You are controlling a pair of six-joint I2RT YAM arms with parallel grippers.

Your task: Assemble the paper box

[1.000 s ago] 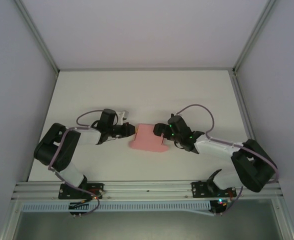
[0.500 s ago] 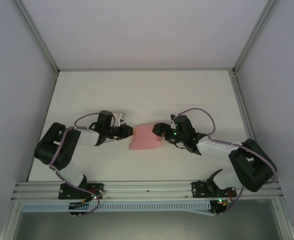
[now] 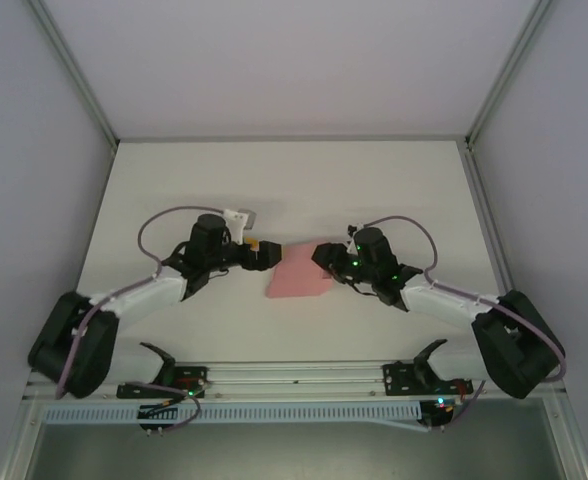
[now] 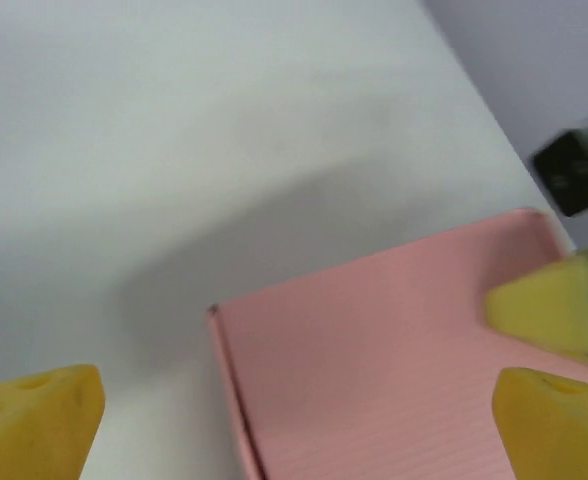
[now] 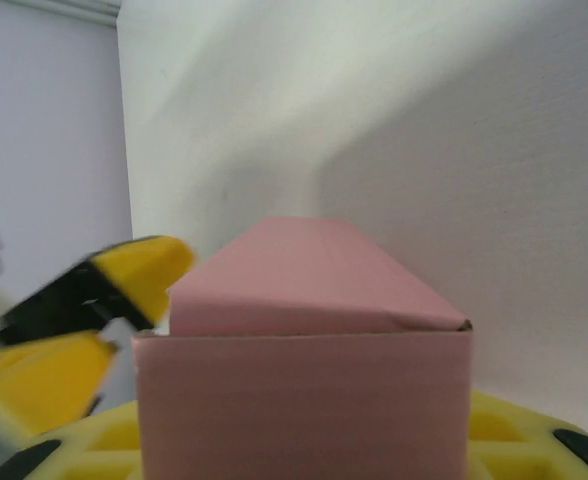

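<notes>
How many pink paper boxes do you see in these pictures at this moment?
1. The paper box is near the middle of the table, between the left gripper and the right gripper. No second one shows.

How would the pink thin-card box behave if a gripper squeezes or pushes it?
Probably light: the pink thin-card box looks like folded sheet. Likely easy to crush, since its walls seem thin. Unlikely to roll, given its flat faces; a push would probably slide it across the smooth white table.
</notes>
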